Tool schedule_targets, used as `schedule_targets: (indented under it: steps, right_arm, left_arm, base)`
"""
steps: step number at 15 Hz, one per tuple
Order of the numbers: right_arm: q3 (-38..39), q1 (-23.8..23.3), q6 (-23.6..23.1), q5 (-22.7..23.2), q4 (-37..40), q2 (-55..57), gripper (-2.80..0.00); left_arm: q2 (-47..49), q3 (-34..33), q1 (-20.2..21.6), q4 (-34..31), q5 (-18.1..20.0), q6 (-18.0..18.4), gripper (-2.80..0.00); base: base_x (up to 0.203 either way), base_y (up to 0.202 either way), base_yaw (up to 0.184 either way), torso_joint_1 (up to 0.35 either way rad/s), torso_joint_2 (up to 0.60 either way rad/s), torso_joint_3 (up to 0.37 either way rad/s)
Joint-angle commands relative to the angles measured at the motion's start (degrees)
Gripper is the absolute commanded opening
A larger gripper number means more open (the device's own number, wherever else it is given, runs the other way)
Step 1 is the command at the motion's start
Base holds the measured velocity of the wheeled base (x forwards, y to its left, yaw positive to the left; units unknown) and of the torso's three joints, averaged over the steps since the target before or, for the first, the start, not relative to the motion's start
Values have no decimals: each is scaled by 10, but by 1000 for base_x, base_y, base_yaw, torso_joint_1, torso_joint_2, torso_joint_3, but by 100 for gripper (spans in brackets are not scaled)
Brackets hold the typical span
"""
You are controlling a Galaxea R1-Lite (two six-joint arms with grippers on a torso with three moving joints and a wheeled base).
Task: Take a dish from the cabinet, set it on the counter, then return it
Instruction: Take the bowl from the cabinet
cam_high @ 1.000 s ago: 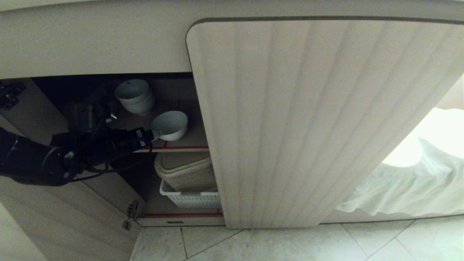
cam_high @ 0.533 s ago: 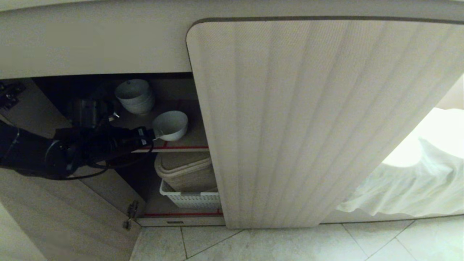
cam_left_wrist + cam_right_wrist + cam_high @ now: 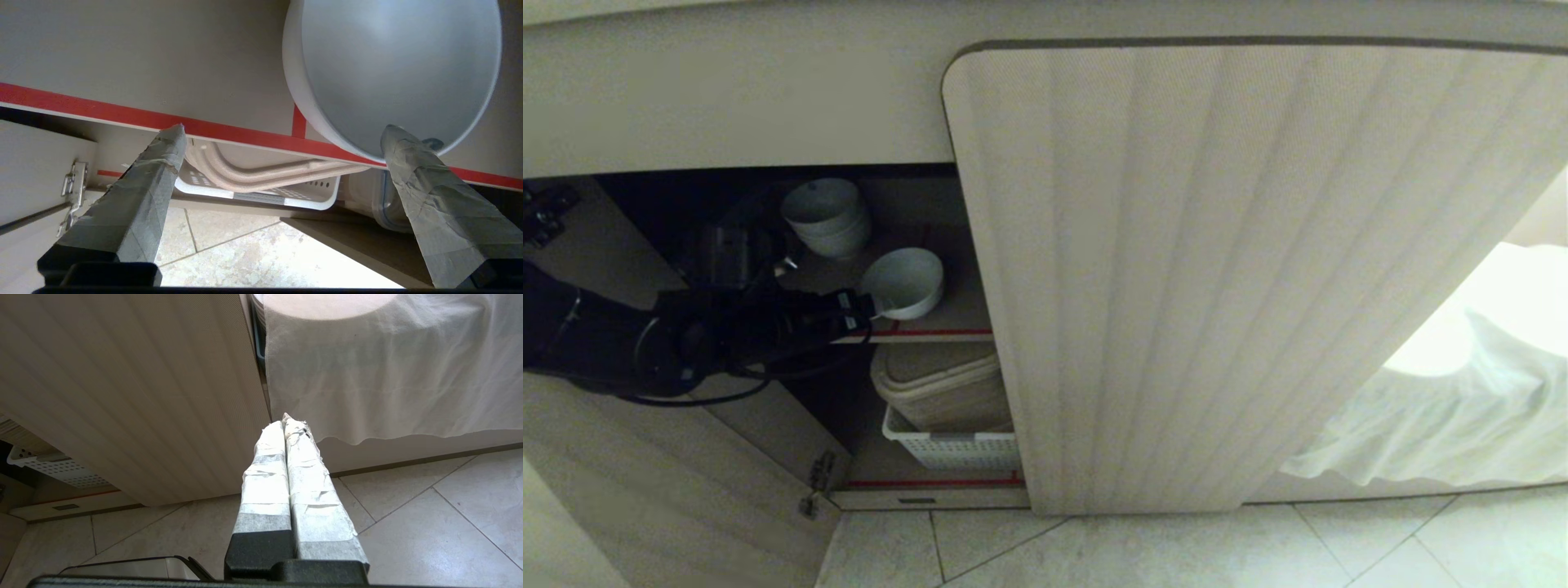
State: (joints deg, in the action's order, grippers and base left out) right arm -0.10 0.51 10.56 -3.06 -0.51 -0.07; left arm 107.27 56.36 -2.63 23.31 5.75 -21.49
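A: Left gripper (image 3: pixel 282 132) status?
B: Jaws spread fully, holding nothing; one fingertip (image 3: pixel 394 136) meets the dish rim.
A: Dish (image 3: pixel 903 282) location?
B: Left-centre of the head view, tilted on the cabinet (image 3: pixel 1225 269) upper shelf, beyond the gripper. Bowl stack (image 3: pixel 827 216) further back.
A: Right gripper (image 3: pixel 286 422)?
B: Fingers pressed together, empty, above floor tiles.

A stack of white bowls (image 3: pixel 828 216) is sitting at the back of the upper shelf. Below it, a white perforated basket (image 3: pixel 952 445) is holding beige lidded containers (image 3: pixel 939 382). A white cloth (image 3: pixel 1445 408) is hanging down at the right, and pale floor tiles (image 3: pixel 1176 551) are showing along the bottom.
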Motion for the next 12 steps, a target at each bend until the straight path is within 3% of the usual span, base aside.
schedule_targets:
  steps: [1,7,12]
  right_arm:
    - [0,0,1,0,0,1,-280]
    - [0,0,1,0,0,1,-280]
    - [0,1,1,0,0,1,-280]
  left_arm:
    - [8,6,0,2,0,-1,0]
    - [25,49,1,-1,-5,-5,0]
    - [33,86,1,-42,-4,-20,0]
  base:
    - [0,0,0,0,0,0]
    - [0,0,0,0,0,0]
    - [0,0,0,0,0,0]
